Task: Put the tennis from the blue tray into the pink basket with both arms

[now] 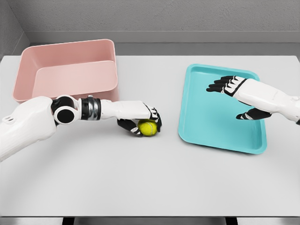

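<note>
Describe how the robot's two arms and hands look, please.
Both arms have smooth white rounded shells. The left arm shows a black round joint and a metallic grey ringed wrist. The left hand and right hand are white on the back, with black fingers carrying white segments.

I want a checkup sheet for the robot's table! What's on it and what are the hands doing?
Surface: white table.
Job's things: tennis ball on the table between pink basket and blue tray; it is in neither.
Clutter: nothing seen.
Hands: left hand curled around the ball; right hand over the tray, fingers spread, holding nothing.
Cables: nothing seen.
Surroundings: grey wall behind.
</note>
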